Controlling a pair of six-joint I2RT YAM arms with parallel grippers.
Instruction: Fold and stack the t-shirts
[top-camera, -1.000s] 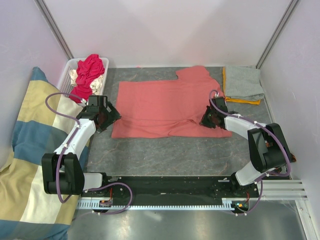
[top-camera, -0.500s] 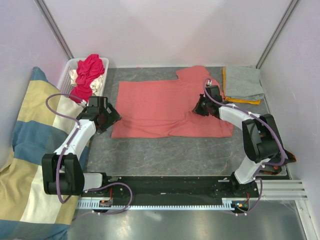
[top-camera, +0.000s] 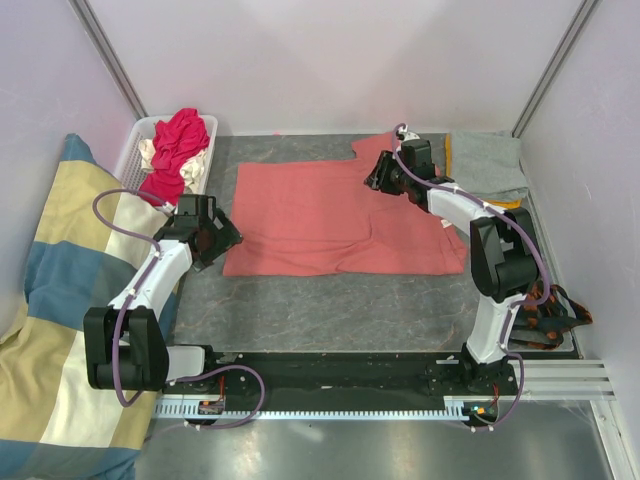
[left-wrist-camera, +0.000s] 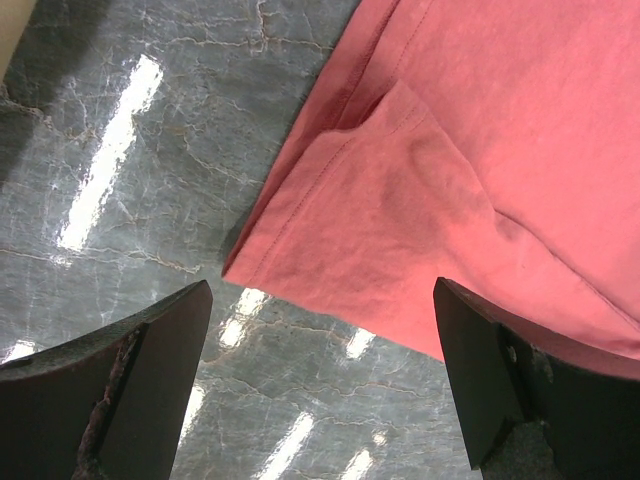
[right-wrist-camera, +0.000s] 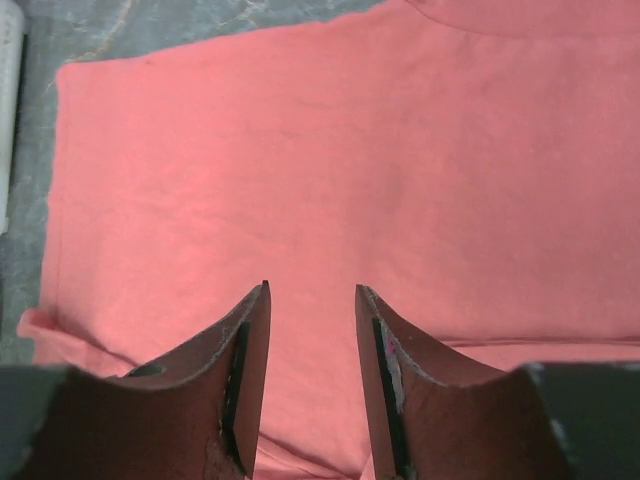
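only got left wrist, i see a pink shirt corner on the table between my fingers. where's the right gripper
Observer: right gripper is over the far right part of the pink shirt, by the sleeve, jaws apart, holding nothing.
Operator: anything folded yet
Observer: a folded grey shirt lies on an orange one at far right.
Operator: more to do
Observer: a red shirt and a cream one sit bunched in the white basket, far left.
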